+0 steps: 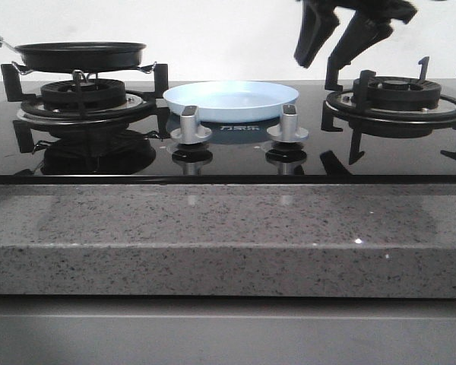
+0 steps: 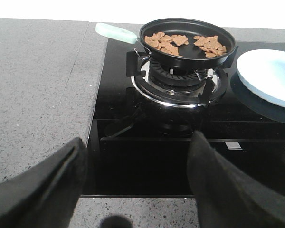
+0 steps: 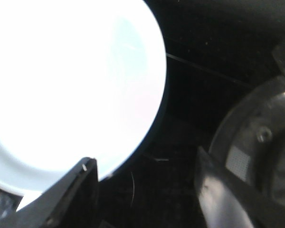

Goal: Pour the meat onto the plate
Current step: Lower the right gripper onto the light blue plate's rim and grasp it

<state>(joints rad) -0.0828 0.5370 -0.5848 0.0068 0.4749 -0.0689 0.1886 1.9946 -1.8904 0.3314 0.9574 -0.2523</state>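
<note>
The meat [image 2: 186, 43], thin reddish-brown slices in two patches, lies in a black frying pan [image 2: 187, 35] with a pale green handle [image 2: 115, 32] on the left burner. In the front view the pan [image 1: 80, 55] sits at the far left. The pale blue plate [image 1: 230, 99] rests on the glass hob between the burners; it also shows in the left wrist view, plate [image 2: 268, 76], and in the right wrist view, plate [image 3: 66, 90]. My left gripper [image 2: 137, 161] is open and empty, well short of the pan. My right gripper [image 1: 330, 46] hangs open above the hob, right of the plate; right gripper [image 3: 147, 178].
Two silver knobs [image 1: 191, 125] [image 1: 288, 124] stand in front of the plate. The right burner with its black grate [image 1: 396, 99] is bare. A grey speckled stone counter [image 1: 213, 236] runs along the front and to the left of the hob [image 2: 38, 95].
</note>
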